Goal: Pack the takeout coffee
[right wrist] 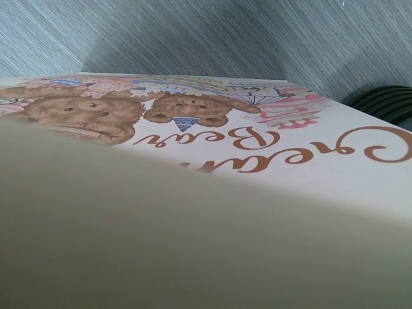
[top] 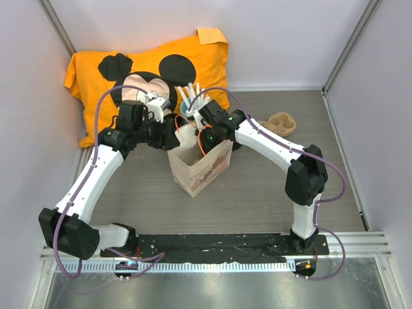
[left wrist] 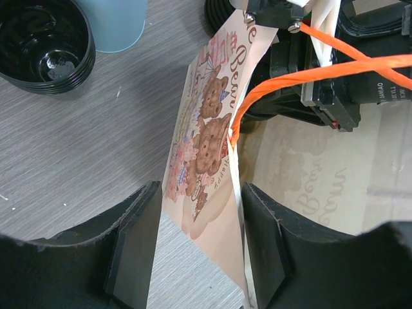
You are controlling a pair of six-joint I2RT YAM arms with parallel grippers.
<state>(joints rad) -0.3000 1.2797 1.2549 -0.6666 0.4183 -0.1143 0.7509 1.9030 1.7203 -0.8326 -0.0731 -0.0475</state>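
A paper bag [top: 201,168] printed with brown bears stands open mid-table. My left gripper [top: 182,137] is at its left rim. In the left wrist view its open jaws [left wrist: 201,222] straddle the bag's wall [left wrist: 206,141] without clamping it. My right gripper [top: 197,129] reaches down inside the bag beside the orange handle [left wrist: 290,77]. Its own view is filled by the bag's wall [right wrist: 257,148], which hides its fingers. A black ridged edge [right wrist: 386,103] at the right of that view may be stacked black cups. The takeout coffee is not in view.
A stack of black cups and the blue cup [left wrist: 119,22] of white sticks [top: 190,96] stand just behind the bag. A brown pulp cup carrier [top: 281,122] lies at the right. An orange mouse-print cloth [top: 148,71] covers the back left. Walls close in on both sides.
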